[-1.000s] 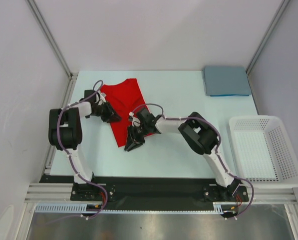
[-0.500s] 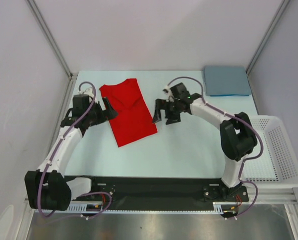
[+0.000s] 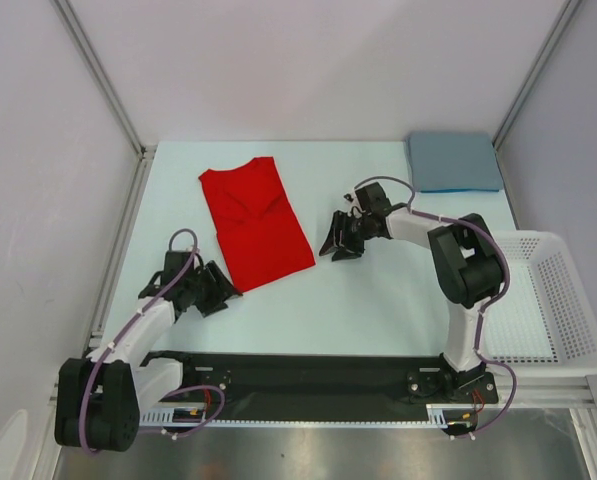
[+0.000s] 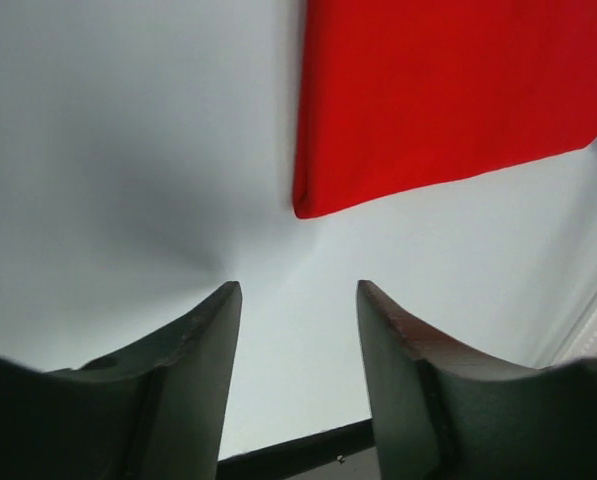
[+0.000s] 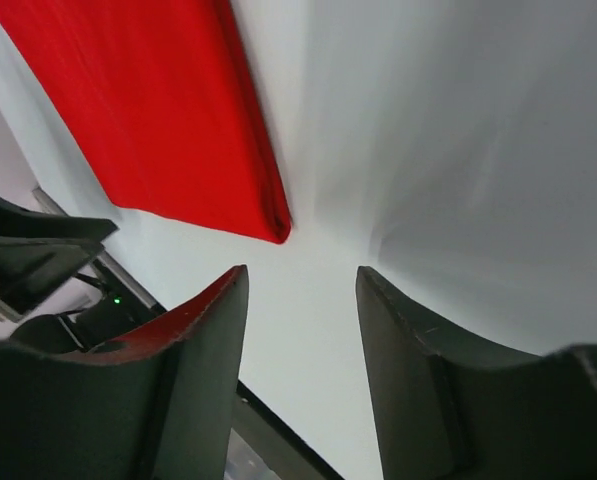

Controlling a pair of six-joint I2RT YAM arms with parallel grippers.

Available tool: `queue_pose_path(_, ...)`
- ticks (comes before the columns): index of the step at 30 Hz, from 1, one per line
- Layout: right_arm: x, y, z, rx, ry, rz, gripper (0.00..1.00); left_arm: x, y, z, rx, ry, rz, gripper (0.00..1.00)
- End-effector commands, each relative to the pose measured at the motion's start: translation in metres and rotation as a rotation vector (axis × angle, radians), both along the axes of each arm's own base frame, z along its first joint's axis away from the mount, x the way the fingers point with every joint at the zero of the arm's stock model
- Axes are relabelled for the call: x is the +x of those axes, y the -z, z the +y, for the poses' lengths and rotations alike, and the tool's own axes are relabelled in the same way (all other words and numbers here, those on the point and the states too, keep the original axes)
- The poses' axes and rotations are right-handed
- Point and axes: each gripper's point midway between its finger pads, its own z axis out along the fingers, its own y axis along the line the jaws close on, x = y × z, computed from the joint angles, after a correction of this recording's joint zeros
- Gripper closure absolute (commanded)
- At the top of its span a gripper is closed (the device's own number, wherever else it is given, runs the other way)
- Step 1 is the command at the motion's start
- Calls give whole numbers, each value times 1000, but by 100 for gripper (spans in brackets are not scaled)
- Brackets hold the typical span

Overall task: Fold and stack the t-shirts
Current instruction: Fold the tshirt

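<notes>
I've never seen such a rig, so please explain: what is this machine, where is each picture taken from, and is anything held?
Two robot arms are bolted at the near edge of a table. One picture looks down from above and behind them; the other two come from cameras on the wrists. On the table lie a red t-shirt and, far right, a folded blue t-shirt; a white mesh basket sits at the right edge. The left tool and right tool are open, holding nothing, beside the red shirt.

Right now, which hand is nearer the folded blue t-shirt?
Right. The right hand is mid-table, diagonally near-left of the folded blue t-shirt; the left hand is much farther, beyond the red t-shirt.
</notes>
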Motion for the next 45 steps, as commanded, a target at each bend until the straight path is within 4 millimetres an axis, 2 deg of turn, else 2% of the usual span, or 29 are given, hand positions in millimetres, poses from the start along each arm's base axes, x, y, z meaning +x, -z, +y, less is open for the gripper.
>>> queue_pose_path(1,0,7,15,50,7,23,49,7,-3,-13,-118,-89,-27,46)
queue_pose_path(3,0,10,17,41,19,23,50,5,5,-13,-155,-173,8,53)
queue_pose_path(4,-3,12,17,42,21,30,50,-2,16,-12,-165,-205,41,53)
queue_pose_path(8,-4,7,21,48,8,15,52,-2,30,-2,-186,-389,84,57)
queue_pose_path(11,-7,6,21,38,-4,5,52,3,35,10,-154,-492,84,57)
queue_pose_path(16,-11,0,19,37,-3,-11,53,-2,48,26,-122,-640,118,54)
queue_pose_path(19,-12,0,16,27,-3,-16,53,-4,52,27,-120,-653,135,53)
queue_pose_path(25,-12,2,14,20,-2,-12,53,-5,54,24,-49,-566,205,53)
queue_pose_path(34,-4,4,13,26,24,-12,53,-6,56,24,7,-555,317,52)
queue_pose_path(38,-1,2,12,30,31,-15,53,-19,58,22,44,-532,393,53)
queue_pose_path(41,1,0,12,34,36,-20,53,-18,52,14,19,-530,370,53)
queue_pose_path(45,2,-2,13,45,36,-20,53,-25,59,12,17,-544,399,53)
